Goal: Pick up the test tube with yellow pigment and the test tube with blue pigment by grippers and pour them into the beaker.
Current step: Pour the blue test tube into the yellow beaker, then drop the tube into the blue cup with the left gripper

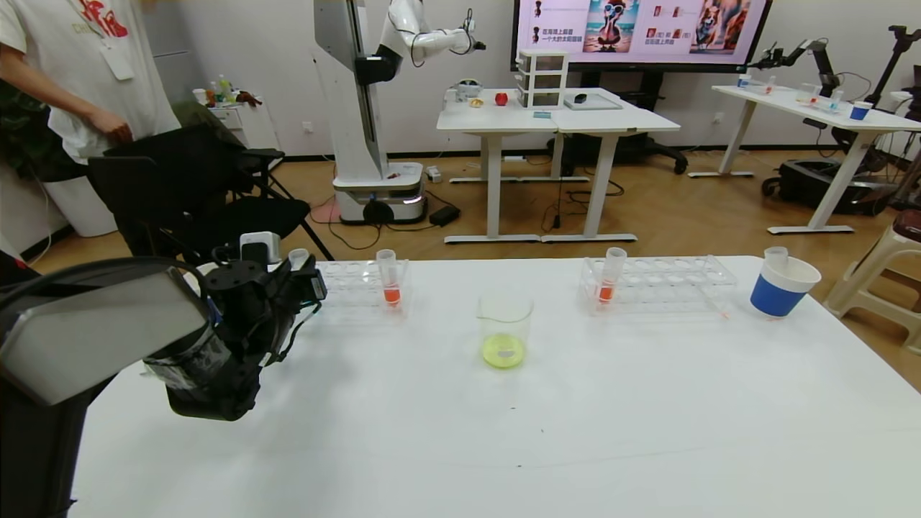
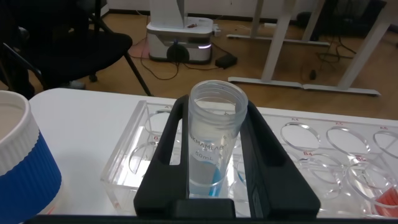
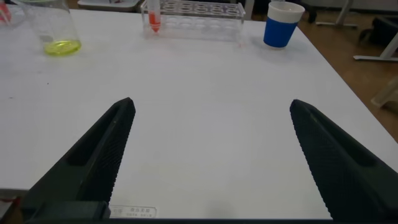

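Observation:
My left gripper is at the left end of the left clear rack, shut on the test tube with blue pigment. Its black fingers press both sides of the tube, and blue liquid shows at the tube's bottom, low among the rack's holes. The tube's open top shows in the head view. The beaker stands mid-table with yellow-green liquid in it; it also shows in the right wrist view. No tube with yellow liquid is visible. My right gripper is open and empty over bare table near the front.
An orange-red tube stands in the left rack, another in the right rack. A blue paper cup with an empty clear tube is at far right. Another blue cup is beside the left rack.

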You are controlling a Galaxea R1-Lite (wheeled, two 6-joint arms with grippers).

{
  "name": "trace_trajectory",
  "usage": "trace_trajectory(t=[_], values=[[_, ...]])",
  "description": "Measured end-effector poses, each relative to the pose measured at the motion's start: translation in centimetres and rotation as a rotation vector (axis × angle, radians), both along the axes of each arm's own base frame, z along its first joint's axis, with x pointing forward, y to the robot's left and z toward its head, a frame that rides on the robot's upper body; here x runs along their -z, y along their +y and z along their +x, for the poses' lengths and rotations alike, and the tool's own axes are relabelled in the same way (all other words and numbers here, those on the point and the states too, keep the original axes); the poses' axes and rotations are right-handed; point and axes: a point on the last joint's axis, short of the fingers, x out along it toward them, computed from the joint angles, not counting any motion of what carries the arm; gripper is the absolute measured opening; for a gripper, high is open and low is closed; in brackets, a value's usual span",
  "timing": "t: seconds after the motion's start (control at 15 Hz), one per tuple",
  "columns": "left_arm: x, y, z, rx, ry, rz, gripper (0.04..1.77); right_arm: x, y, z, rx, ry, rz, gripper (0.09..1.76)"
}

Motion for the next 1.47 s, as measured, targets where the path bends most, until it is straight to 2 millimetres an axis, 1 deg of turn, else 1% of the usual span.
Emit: trace_trajectory(t=[0.13, 0.27, 0.47, 0.73, 0.87, 1.07, 1.13, 1.27, 1.4, 1.47], values=[[-0.2, 0.0, 0.0, 0.001, -0.003, 0.0, 0.51, 0.0, 0.0, 0.0, 0.0, 0.0, 0.0, 1.74], [-1.0, -0.2, -0.2, 0.006, -0.01, 0.0, 0.51, 0.0, 0.0, 0.0, 0.0, 0.0, 0.0, 1.74], [-3.4, -0.5, -0.4, 0.014, -0.001, 0.001, 0.51, 0.0, 0.0, 0.0, 0.0, 0.0, 0.0, 1.74], [-7.4, -0.7, -1.2, 0.027, -0.026, -0.003, 0.51, 0.0, 0.0, 0.0, 0.0, 0.0, 0.0, 1.74], [-8.5, -0.6, -1.6, 0.023, -0.052, -0.005, 0.51, 0.0, 0.0, 0.0, 0.0, 0.0, 0.0, 1.74], [-9.3, -0.8, -1.9, 0.031, -0.068, -0.001, 0.51, 0.0, 0.0, 0.0, 0.0, 0.0, 0.0, 1.74], [-9.7, -1.1, -1.9, 0.042, -0.072, 0.007, 0.51, 0.0, 0.0, 0.0, 0.0, 0.0, 0.0, 1.74], [-10.9, -2.1, -1.7, 0.074, -0.11, 0.038, 0.51, 0.0, 0.0, 0.0, 0.0, 0.0, 0.0, 1.74], [-12.1, -3.9, -1.4, 0.185, -0.134, 0.07, 0.51, 0.0, 0.0, 0.0, 0.0, 0.0, 0.0, 1.74], [-12.6, -5.1, -1.5, 0.253, -0.14, 0.081, 0.51, 0.0, 0.0, 0.0, 0.0, 0.0, 0.0, 1.74]])
